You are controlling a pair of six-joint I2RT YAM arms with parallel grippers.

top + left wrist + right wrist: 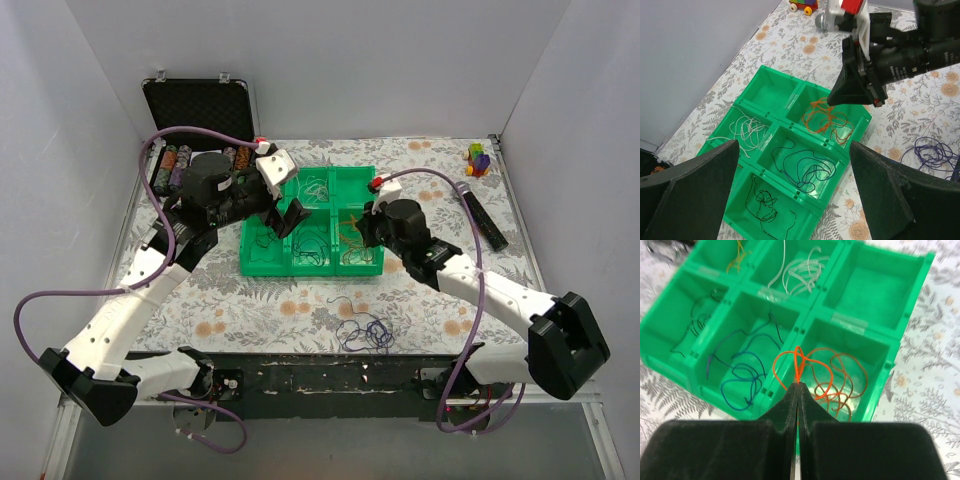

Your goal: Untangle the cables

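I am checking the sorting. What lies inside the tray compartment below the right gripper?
Orange cables lie in that compartment, one loop pinched in the shut right gripper. Its fingers hide the near corner.

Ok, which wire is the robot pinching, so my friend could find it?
Find the green tray on the flowery table. Its near box on the robot's right holds the orange cables, pinched by the right gripper. The box beside them holds blue wire and the one behind is empty.
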